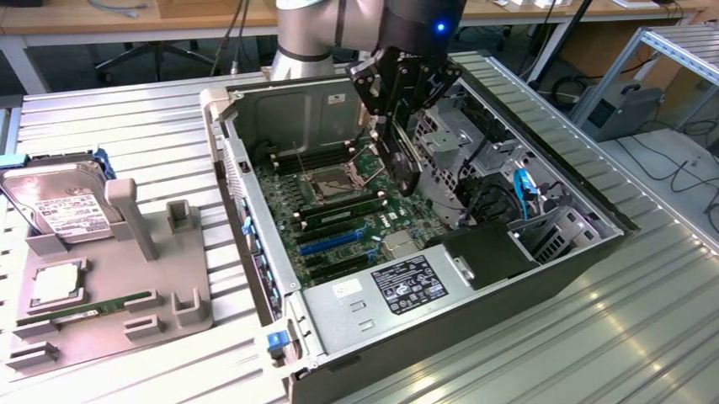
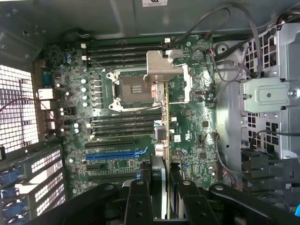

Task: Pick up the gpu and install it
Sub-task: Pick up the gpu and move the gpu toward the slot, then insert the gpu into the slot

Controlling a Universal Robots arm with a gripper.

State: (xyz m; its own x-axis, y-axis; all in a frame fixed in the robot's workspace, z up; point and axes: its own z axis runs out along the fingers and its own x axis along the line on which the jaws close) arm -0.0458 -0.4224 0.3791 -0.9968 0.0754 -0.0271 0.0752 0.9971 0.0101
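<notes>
My gripper [image 1: 393,126] hangs inside the open computer case [image 1: 584,202], shut on the gpu [image 1: 402,168]. The thin dark card hangs edge-down from the fingers, above the motherboard [image 1: 337,210] near the CPU socket [image 1: 335,178]. In the wrist view the gpu [image 2: 165,112] runs edge-on away from the gripper [image 2: 160,190], its silvery bracket [image 2: 161,68] at the far end over the socket [image 2: 129,86]. The blue expansion slot [image 2: 115,153] lies beside the card, apart from it. On the board, the blue slot [image 1: 332,240] sits toward the exterior view's lower left of the card.
A grey holder [image 1: 124,286] at the exterior view's left carries a hard drive [image 1: 62,210], a CPU [image 1: 56,284] and a green memory stick [image 1: 96,307]. A drive cage [image 1: 460,135] and blue cables [image 1: 523,189] crowd the case's right side. The power supply [image 1: 393,290] sits near its front.
</notes>
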